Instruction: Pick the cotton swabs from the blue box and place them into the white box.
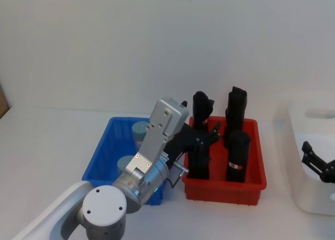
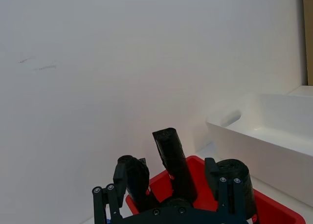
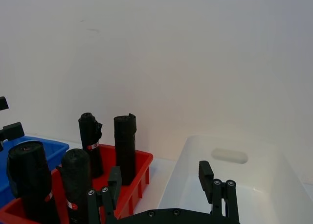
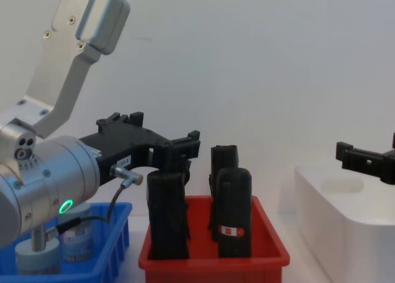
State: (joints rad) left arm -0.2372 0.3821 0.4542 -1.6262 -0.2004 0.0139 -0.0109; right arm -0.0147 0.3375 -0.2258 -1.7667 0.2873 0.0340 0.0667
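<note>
Grey-blue-lidded cotton swabs (image 1: 141,130) are sitting in the blue box (image 1: 99,156) at lower left. The left gripper (image 1: 208,135) is hovering over the red bin (image 1: 225,193), spread wide and carrying nothing. The right gripper (image 1: 316,164), also spread, is waiting over the white box (image 1: 311,203) at right.

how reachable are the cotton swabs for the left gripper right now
Probably yes: the left gripper hangs open over the red bin beside the blue box, and the cotton swabs sit uncovered in it.
</note>
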